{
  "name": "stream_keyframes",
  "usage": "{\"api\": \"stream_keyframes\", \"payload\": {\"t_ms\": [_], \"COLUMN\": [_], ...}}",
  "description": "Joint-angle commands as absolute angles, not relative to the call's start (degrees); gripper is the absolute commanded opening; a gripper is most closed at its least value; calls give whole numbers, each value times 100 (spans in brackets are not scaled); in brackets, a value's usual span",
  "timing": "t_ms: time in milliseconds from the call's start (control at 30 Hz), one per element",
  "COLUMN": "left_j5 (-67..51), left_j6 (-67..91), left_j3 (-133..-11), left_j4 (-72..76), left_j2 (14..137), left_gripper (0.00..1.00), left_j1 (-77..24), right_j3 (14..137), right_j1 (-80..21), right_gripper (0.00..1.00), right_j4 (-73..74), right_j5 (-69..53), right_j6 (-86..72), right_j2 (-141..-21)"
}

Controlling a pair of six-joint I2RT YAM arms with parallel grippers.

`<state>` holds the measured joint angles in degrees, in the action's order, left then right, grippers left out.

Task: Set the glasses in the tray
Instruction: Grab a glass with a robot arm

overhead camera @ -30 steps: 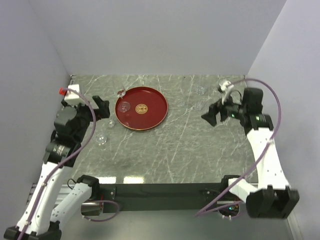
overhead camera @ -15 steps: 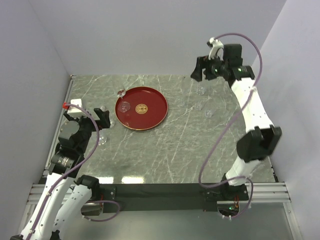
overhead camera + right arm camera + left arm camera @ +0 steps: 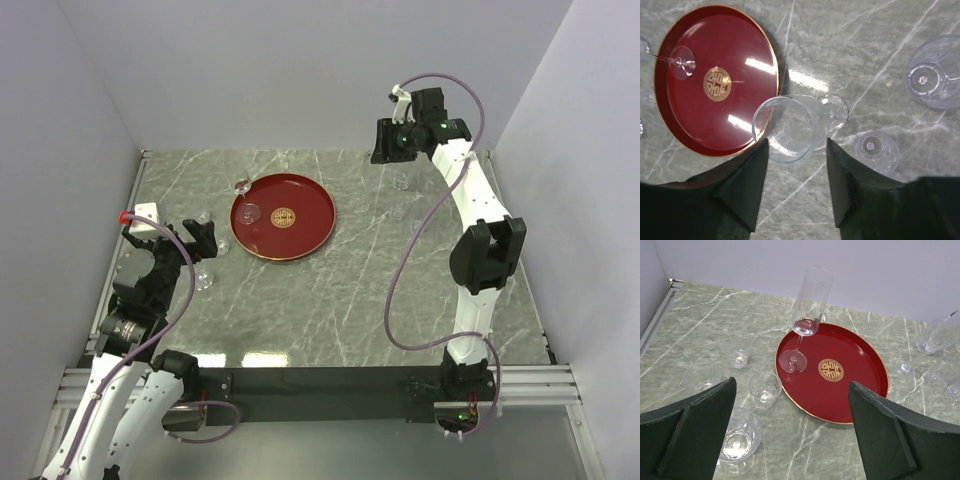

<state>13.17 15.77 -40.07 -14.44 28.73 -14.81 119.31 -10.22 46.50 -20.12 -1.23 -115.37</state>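
Close the right hand (image 3: pixel 797 144) gently on the bowl of the stemmed glass (image 3: pixel 785 125), flanked by both fingers, outside the dark-red tray (image 3: pixel 700 120); cannot tell whether gripped yet. Squeeze only enough to stop slipping. Lift straight up from the marble surface (image 3: pixel 865 45), clear the neighbouring glasses (image 3: pixel 875 148), and set down upright away from the flute (image 3: pixel 810 295) standing in the tray. Leave the left hand (image 3: pixel 791 386) wide apart above its tumblers (image 3: pixel 764 389).

A grey-green marble table (image 3: pixel 350 290) veined in white is shown. The round red tray (image 3: pixel 310 232) is set on its far-left part. Small clear glasses (image 3: pixel 204 279) are grouped on the marble at the tray's 8 to 9 o'clock. Further glasses (image 3: pixel 418 226) are stood well apart at its 3 o'clock.
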Motion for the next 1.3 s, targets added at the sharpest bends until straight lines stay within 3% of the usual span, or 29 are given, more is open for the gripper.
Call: {"api": "stream_keyframes", "payload": {"t_ms": [0,567,1267], "left_j5": [1327,1222,1274], "left_j6": [1564,1573,1564], "left_j3": [-3990,-3973,-3946], "left_j4": [-1239,-1204,-1151], "left_j2": [2856,2857,2725], "left_gripper": [99,100,99], "left_j1": [-1459,-1459,-1459], "right_j3": [12349,12604,12823], "right_j1": [-1063,-1239,-1617], "right_gripper": [54,1,0], "right_j4": [4702,4825,3955], "right_j5": [-1636,-1160,-967], "right_j6": [-158,113,588], "right_j2": [-11601,-11821,-10899]}}
